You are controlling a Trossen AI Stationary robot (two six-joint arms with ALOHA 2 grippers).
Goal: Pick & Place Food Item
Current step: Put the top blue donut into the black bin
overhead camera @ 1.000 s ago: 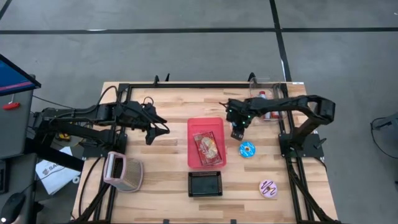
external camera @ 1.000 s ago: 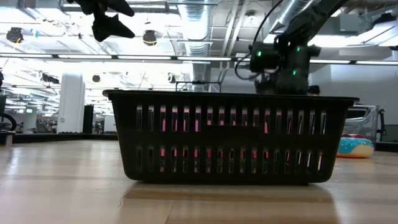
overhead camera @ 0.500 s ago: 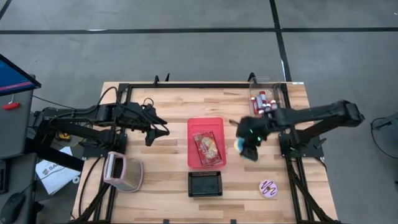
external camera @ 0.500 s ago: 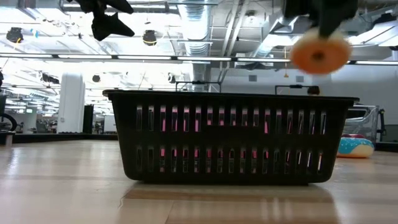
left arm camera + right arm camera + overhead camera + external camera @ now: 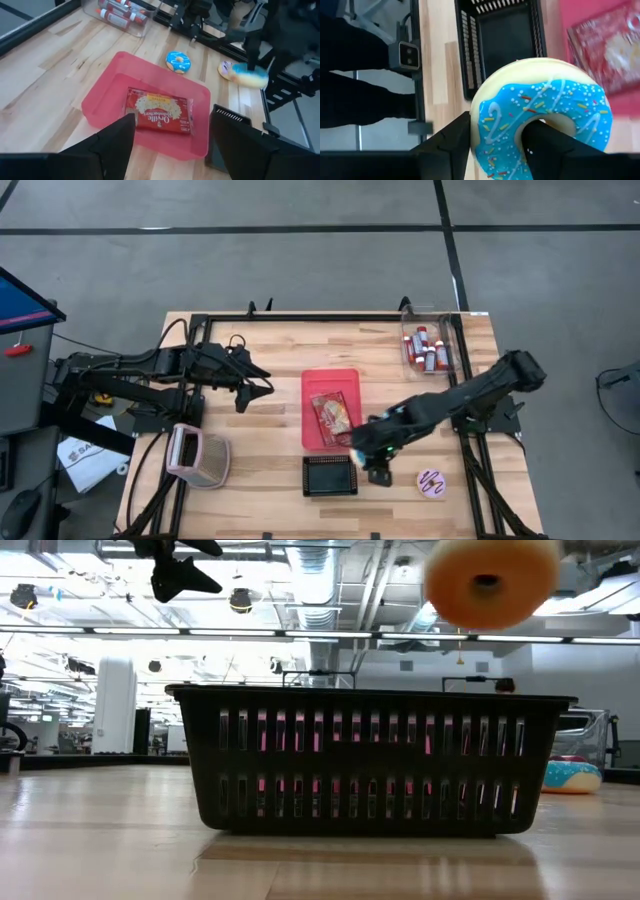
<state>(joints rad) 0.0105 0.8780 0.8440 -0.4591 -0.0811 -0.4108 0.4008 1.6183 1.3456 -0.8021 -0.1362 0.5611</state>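
R gripper (image 5: 378, 463) is clamped on the blue-iced donut (image 5: 542, 117), one finger (image 5: 451, 145) outside its rim, the other through the hole; it hangs above the desk (image 5: 270, 350) near the front edge, just beside the black basket's (image 5: 330, 476) right rim. Low view shows the donut's plain underside and hole facing the camera, so the ring hangs tilted, hole axis nearer upright than level, icing facing up toward the wrist. In the L wrist view another blue donut (image 5: 178, 62) lies flat on the desk past the red tray (image 5: 105, 92). Red tray mid-desk holds a popcorn packet (image 5: 332, 418), long axis running front-to-back. Pink-iced donut (image 5: 432, 481) lies flat near the front-right corner. L gripper (image 5: 256, 389) waits w/ fingers apart over the left half.
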